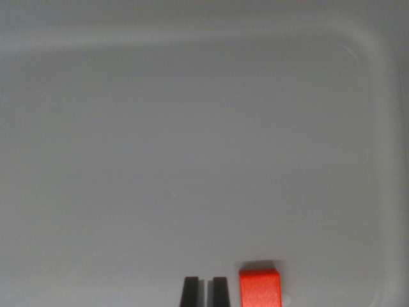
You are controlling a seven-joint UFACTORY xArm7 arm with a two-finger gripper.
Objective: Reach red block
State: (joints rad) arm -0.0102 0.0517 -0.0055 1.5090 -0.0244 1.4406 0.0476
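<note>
The red block lies on the pale grey tray floor at the bottom edge of the wrist view, right of centre, partly cut off by the frame. My gripper shows only as two dark fingertips just to the block's left, with a narrow slit between them and nothing held. The nearer fingertip stands a small gap away from the block's left side, not touching it.
The grey tray has a raised rim running along the top and curving down the wrist view's right side. Its flat floor fills most of the picture.
</note>
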